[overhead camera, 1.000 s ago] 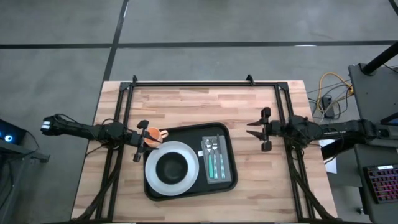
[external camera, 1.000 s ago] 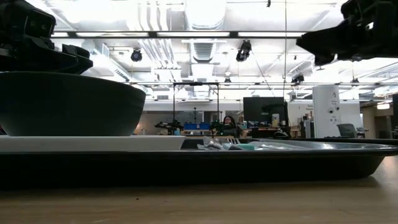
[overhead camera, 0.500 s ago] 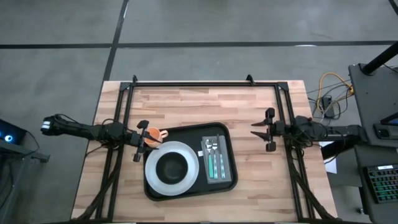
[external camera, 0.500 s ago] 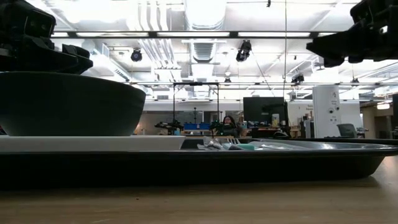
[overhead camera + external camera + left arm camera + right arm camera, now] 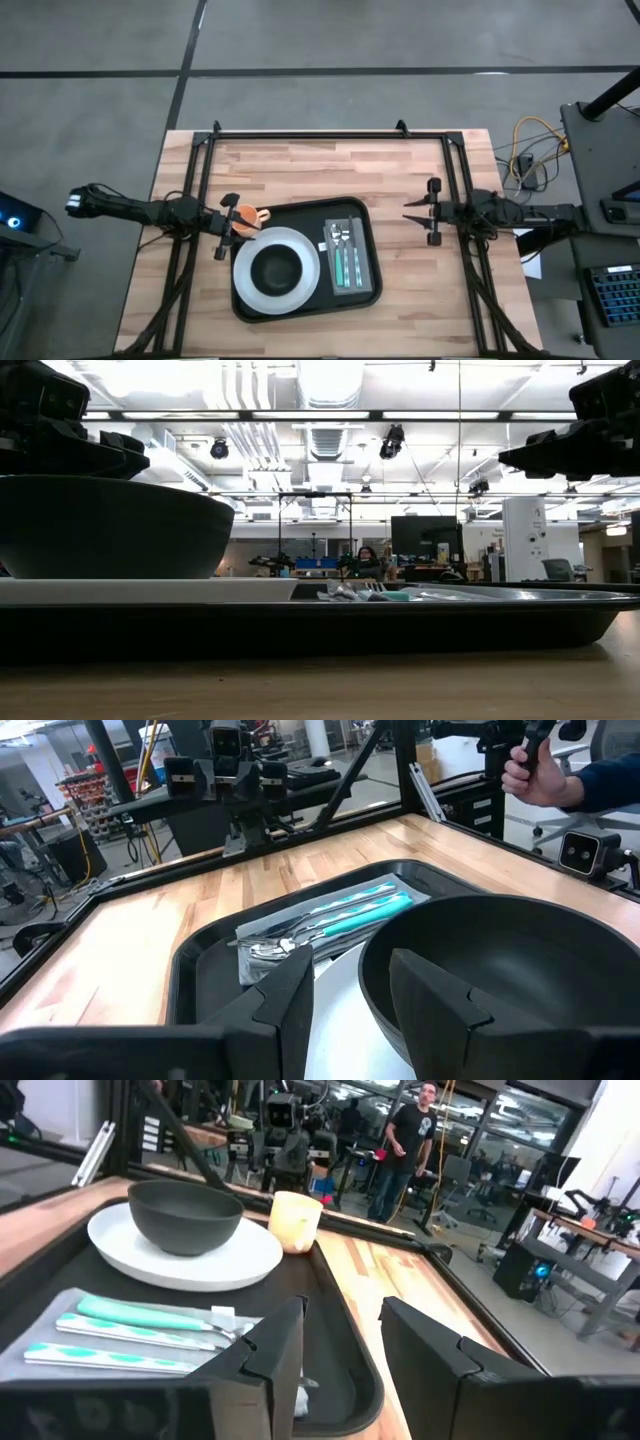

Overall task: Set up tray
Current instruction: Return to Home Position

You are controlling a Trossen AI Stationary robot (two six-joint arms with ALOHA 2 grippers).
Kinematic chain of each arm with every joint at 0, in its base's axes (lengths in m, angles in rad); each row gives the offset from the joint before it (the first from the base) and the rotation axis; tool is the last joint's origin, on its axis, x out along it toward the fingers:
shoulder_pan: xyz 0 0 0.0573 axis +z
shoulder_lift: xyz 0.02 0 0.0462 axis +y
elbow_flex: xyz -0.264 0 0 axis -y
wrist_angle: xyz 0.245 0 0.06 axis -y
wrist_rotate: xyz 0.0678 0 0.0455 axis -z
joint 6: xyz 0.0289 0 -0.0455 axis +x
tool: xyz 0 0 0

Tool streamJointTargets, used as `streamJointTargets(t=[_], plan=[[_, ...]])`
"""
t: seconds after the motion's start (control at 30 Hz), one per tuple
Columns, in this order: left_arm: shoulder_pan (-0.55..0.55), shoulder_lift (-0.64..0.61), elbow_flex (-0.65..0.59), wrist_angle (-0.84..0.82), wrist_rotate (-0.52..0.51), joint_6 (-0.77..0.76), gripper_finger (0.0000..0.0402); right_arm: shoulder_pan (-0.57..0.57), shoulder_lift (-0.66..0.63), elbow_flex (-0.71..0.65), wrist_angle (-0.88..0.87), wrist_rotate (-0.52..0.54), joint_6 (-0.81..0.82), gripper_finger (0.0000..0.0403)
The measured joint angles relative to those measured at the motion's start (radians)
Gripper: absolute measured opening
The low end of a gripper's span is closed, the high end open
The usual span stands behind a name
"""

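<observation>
The right pincer (image 5: 432, 211) hangs released above the bench's (image 5: 300, 165) right side, the left pincer (image 5: 224, 227) equally spread beside the white plate (image 5: 243, 270), which shares the black tray (image 5: 372, 262) mid-bench with a grey napkin (image 5: 328, 272).

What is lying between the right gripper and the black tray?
Nothing but bare wood of the table. The high view shows this stretch between the right gripper and the tray.
</observation>
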Motion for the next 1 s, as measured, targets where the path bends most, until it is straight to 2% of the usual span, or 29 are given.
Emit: streamJointTargets(t=[1.0], plan=[[0.0, 0.006, 0.0, 0.0, 0.0, 0.0, 0.0116, 0.0, 0.029, 0.0, 0.001, 0.005, -0.024, 0.0131]])
